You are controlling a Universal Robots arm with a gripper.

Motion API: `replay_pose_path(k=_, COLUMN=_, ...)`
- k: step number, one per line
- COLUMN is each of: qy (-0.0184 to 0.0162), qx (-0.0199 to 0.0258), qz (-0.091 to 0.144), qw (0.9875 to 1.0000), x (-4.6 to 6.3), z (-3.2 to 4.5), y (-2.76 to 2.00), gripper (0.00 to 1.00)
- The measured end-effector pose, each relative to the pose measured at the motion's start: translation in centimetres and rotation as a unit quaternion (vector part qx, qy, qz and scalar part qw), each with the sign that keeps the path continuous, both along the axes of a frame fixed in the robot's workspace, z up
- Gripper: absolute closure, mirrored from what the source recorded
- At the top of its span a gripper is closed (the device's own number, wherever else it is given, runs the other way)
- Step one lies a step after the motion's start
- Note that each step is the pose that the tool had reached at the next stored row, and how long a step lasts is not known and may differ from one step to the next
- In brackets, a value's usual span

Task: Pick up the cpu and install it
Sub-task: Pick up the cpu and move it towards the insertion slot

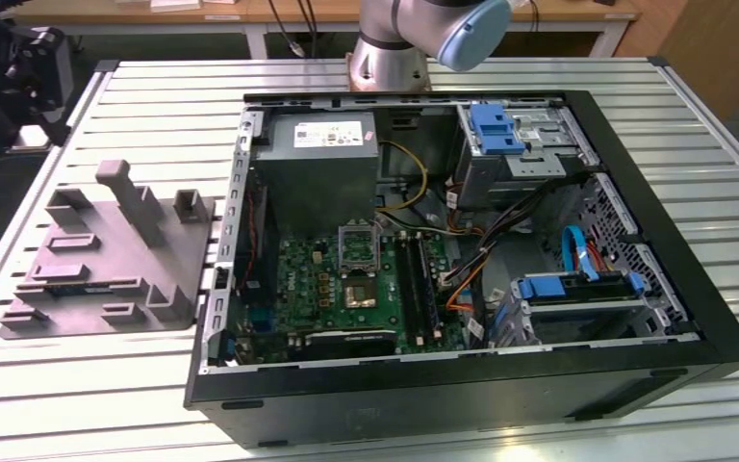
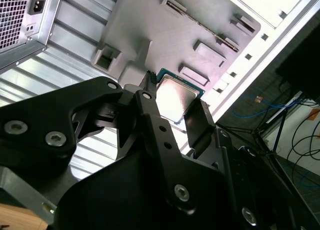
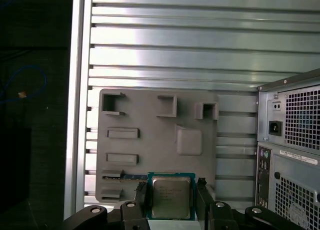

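In both wrist views the cpu (image 3: 171, 196) (image 2: 176, 96), a small square chip with a silver-grey top and a green rim, sits between my two black fingers. My gripper (image 3: 171, 199) (image 2: 175, 109) is shut on it by two opposite edges. It hangs well above the grey-purple fixture (image 3: 150, 140) (image 2: 165, 35) (image 1: 100, 260), over the fixture's edge. In the exterior view the dark square socket (image 1: 359, 294) lies on the green motherboard inside the open computer case (image 1: 677, 289), with its metal frame (image 1: 358, 241) flipped up.
The case stands on a slatted aluminium table (image 1: 113, 385); its rear panel (image 3: 295, 140) (image 2: 25, 20) is beside the fixture. Cables, drive cages and a grey power supply (image 1: 324, 164) crowd the case. The arm's base (image 1: 395, 43) is behind the case.
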State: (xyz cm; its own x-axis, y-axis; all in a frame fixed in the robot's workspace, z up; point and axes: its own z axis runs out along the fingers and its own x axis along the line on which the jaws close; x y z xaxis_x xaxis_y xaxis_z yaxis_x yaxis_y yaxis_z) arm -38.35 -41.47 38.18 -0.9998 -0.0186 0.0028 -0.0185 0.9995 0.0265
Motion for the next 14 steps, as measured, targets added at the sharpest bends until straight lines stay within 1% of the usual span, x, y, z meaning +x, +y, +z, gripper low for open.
replay_pose_path(k=14, qy=0.0000, qx=0.0000, qz=0.000, qw=1.0000, x=0.77, z=0.00, y=0.00, gripper=0.53)
